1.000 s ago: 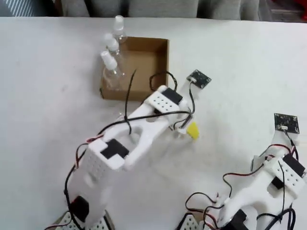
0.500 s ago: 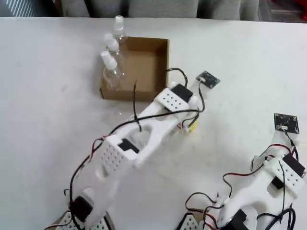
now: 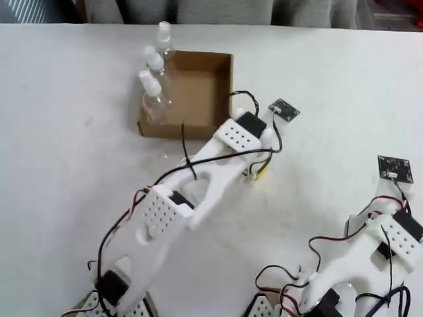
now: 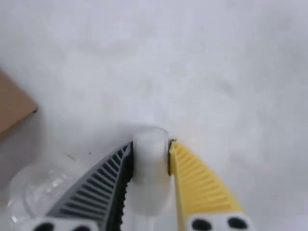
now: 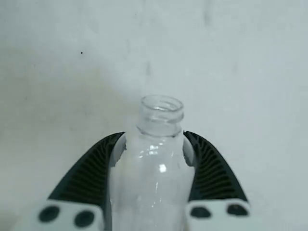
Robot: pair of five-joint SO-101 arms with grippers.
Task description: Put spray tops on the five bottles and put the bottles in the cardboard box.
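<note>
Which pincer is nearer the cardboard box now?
Left. The left pincer is just off a corner of the cardboard box; the right pincer is well away, holding a bottle.

Ahead of the left pincer (image 4: 150,144), clamped on a spray top (image 4: 149,185), bare table (image 4: 202,62) lies open. On its grey-finger side a clear bottle (image 4: 33,187) lies just beside it, and past that stands a corner of the cardboard box (image 4: 12,103). Three capped bottles (image 3: 152,89) line the box's side farthest from this pincer; the nearer side is bare floor. Beyond the right pincer (image 5: 154,136), closed around an open-necked bottle (image 5: 154,183), bare table stretches.
</note>
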